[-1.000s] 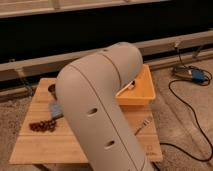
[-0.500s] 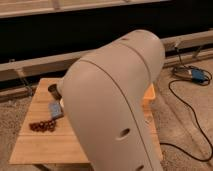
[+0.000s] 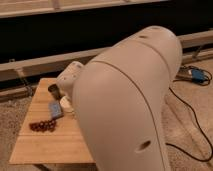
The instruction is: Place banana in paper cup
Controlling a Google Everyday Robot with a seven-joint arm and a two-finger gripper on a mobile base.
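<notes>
Arm point(image 3: 130, 100) shell, pale beige, fills the middle and right of the view and blocks most of the counter point(image 3: 45, 145). 2 small round holes show in the shell, 1 high, 1 low. A smaller beige link point(image 3: 70, 82) of the same arm sticks out just right of the dark grey cup point(image 3: 53, 90), above the counter's far side.

Gripper: hidden behind the shell, somewhere right of the dark grey cup; whether spread or pressed together cannot be told.

Counter: light wooden top. Dark grey cup upright near the far edge. Blue-grey packet point(image 3: 55, 109) lies flat just in front of the dark grey cup. Paper cup point(image 3: 65, 104): only a sliver of white curved wall shows, in front and slightly right of the dark grey cup, beside the packet; the rest is covered by the arm. Dark red cluster point(image 3: 42, 125) of small round pieces lies further front and left of the dark grey cup.

Banana: not visible, behind the arm if on the counter at all.

Floor: blue device point(image 3: 198, 75) and black cable point(image 3: 196, 131) far right of the dark grey cup.
</notes>
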